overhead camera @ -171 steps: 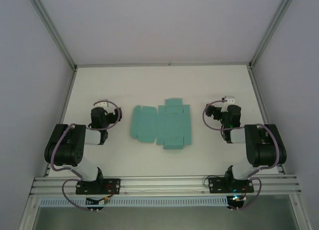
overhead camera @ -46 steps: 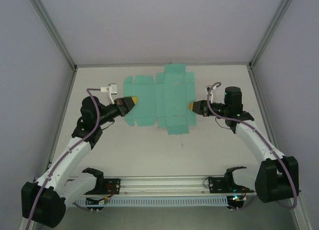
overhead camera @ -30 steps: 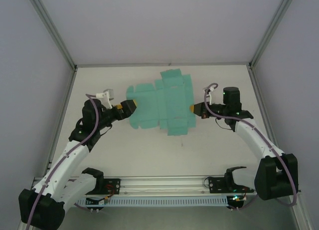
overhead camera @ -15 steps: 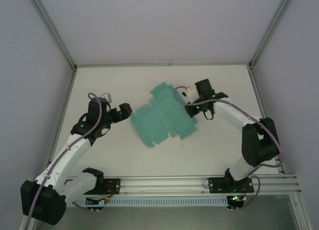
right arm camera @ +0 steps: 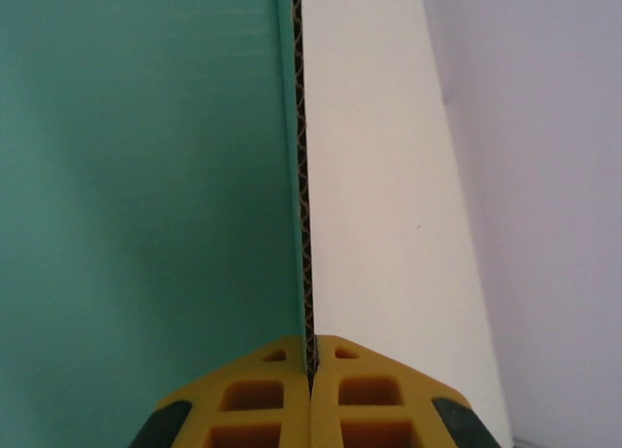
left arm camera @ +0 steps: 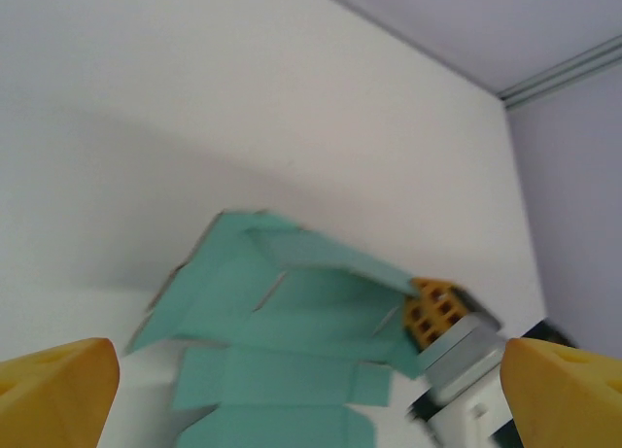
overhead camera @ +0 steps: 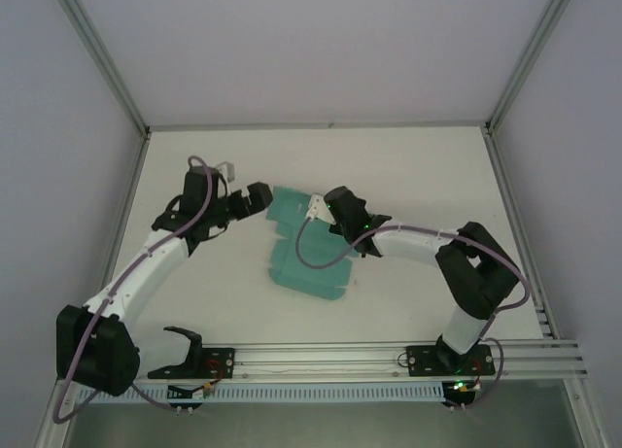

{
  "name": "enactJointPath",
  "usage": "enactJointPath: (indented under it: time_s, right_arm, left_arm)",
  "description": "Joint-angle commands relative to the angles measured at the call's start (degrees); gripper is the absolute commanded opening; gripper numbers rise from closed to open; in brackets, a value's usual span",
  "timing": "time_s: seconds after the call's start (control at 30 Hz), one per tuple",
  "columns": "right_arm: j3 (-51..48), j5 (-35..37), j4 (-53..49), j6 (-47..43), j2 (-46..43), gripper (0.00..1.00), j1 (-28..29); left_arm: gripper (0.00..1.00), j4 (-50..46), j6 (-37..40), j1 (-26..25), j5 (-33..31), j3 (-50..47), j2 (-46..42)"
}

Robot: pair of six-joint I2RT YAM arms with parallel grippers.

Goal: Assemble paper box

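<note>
The paper box (overhead camera: 306,263) is a teal die-cut sheet with flaps, lying skewed mid-table with one side lifted. My right gripper (overhead camera: 330,213) reaches across from the right and is shut on the raised edge. In the right wrist view the yellow fingers (right arm camera: 262,399) pinch the card's corrugated edge at my right gripper (right arm camera: 309,356), with the teal face (right arm camera: 146,176) to the left. My left gripper (overhead camera: 260,196) stands wide open just left of the sheet's far corner. Its wrist view looks between its spread tips, left gripper (left arm camera: 311,399), onto the sheet (left arm camera: 292,322) and the right gripper's yellow pad (left arm camera: 432,312).
The white table (overhead camera: 437,166) is walled by pale panels with aluminium posts at the left (overhead camera: 97,59) and right (overhead camera: 530,59). A metal rail (overhead camera: 321,356) carrying both arm bases runs along the near edge.
The right arm has swung left across the table, dragging and turning the sheet and lifting one side. The left gripper has moved up and right toward the sheet's far corner, still open.
</note>
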Motion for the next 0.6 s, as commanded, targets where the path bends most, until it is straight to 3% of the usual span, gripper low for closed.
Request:
enactJointPath:
  time_s: [0.0,0.17,0.5,0.57]
  right_arm:
    - [-1.22,2.96,8.22,-2.81,-0.04,0.00,1.01]
    - [-2.19,3.30,8.54,-1.28,-0.49,0.00,1.67]
    - [-4.22,2.13,9.25,0.75,-1.49,0.00,2.56]
    - [-4.41,1.54,9.14,1.69,-1.67,0.00,2.54]
  left_arm:
    - [1.00,0.67,-2.75,-0.60,5.40,4.77,4.72]
    - [0.96,-1.36,-1.45,-2.59,6.52,10.97,12.54]
    - [0.72,0.28,-0.11,-4.21,11.24,13.29,21.92]
    - [0.63,0.98,-0.01,-4.60,11.94,12.87,22.42]
